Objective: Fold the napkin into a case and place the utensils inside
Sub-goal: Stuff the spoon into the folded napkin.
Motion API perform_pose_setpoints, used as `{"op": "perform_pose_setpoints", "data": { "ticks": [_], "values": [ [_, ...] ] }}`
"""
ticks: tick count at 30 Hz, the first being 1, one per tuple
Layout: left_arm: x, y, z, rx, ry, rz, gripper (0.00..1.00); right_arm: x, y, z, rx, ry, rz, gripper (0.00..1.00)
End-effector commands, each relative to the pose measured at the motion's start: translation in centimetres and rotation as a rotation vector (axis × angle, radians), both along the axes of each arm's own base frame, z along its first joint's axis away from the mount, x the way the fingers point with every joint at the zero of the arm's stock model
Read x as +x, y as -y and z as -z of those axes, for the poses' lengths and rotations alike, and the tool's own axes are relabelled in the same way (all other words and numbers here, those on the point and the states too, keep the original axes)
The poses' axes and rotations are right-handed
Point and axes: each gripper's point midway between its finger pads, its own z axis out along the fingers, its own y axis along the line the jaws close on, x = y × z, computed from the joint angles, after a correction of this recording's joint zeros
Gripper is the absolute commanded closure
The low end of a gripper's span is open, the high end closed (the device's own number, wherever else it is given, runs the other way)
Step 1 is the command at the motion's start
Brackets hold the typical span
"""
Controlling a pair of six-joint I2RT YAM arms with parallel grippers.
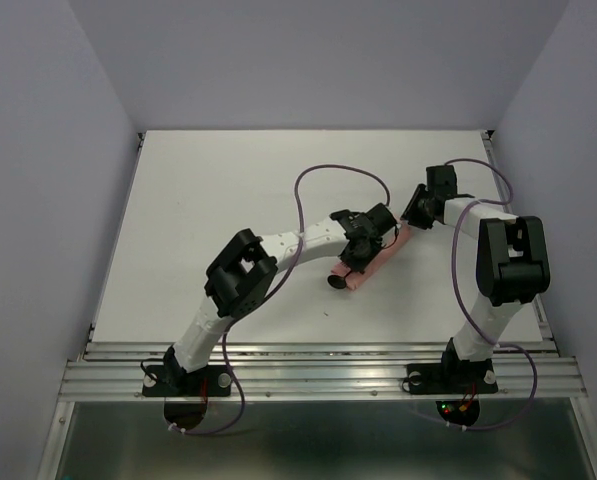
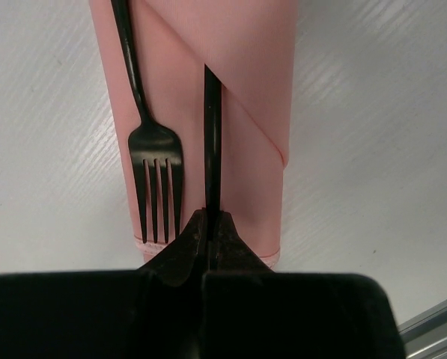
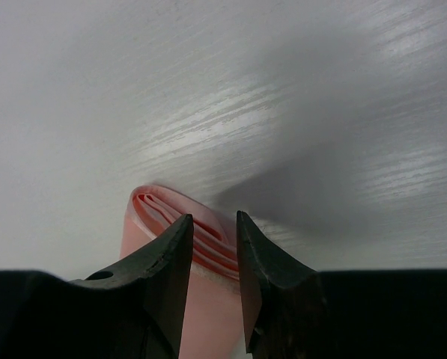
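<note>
My two bases are bolted to a metal rail at the near edge. From there the white surface runs out to grey walls on the left, right and far sides. The left half and the far strip lie bare, which leaves wide room there. The right side is tighter, with my right arm close to that edge.

The case lies flat a little right of the middle. It slants from near-left to far-right, well apart from every edge. My left arm lifts to a raised elbow, and its forearm stretches right to the case's near end. My left end effector is clamped on the thin handle of the spoon, whose far part goes under the slanted fold. The fork lies along the case's left side, tines toward the near end, beside the spoon but apart from it.

My right arm rises to a high elbow and turns back left to the case's far end. My right end effector stands partly open, with its tips over the layered cloth end. I cannot tell whether they press it. A purple cable loops over the bare surface beyond.
</note>
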Motion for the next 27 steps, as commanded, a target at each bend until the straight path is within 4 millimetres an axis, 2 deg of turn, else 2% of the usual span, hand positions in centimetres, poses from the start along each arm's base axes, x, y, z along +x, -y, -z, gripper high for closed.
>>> {"op": "perform_pose_setpoints", "data": {
  "ticks": [1, 15, 27],
  "values": [
    [0.5, 1.7, -2.2, -0.045, 0.021, 0.026, 1.0, 0.8, -0.8, -0.5, 0.022, 0.039, -0.013, 0.65],
    [2.9, 3.5, -1.6, -0.077, 0.018, -0.031, 1.0, 0.1, -0.8, 0.1, 0.021, 0.027, -0.02, 0.65],
    [3.8, 4.5, -1.7, -0.111, 0.014, -0.037, 1.0, 0.0, -1.3, 0.2, 0.025, 0.023, -0.029, 0.65]
  ]
}}
